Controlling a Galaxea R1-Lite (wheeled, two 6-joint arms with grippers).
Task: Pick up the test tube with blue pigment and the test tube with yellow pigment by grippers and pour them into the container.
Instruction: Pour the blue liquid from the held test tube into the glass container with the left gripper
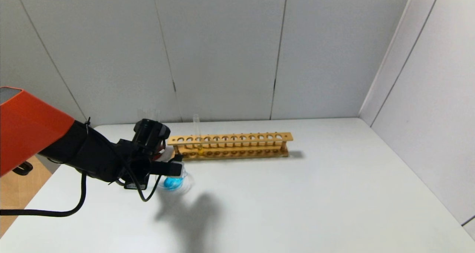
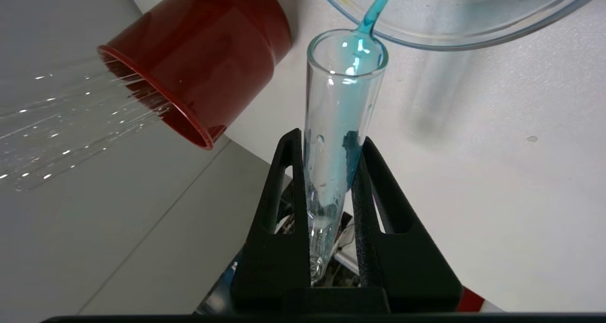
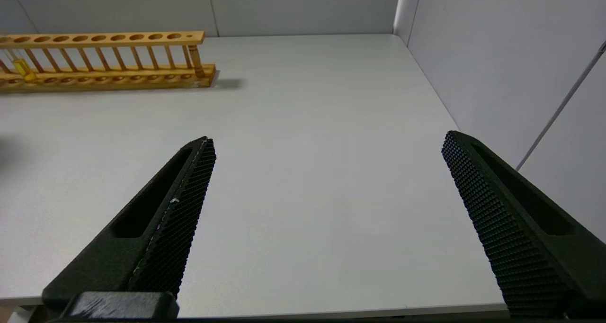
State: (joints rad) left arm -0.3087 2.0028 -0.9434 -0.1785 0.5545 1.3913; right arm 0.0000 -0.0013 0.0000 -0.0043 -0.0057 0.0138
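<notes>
Blue pour under way.
Left gripper (image 2: 331, 157) clamped on test tube with blue pigment (image 2: 338, 124), tipped, streaming into container (image 1: 174, 181) on bench (image 1: 297, 193); right gripper (image 3: 326, 148) spread wide.

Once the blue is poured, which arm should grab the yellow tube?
Probably right: the right end effector is open and empty, while the left end effector grips the test tube with blue pigment over the container.
</notes>
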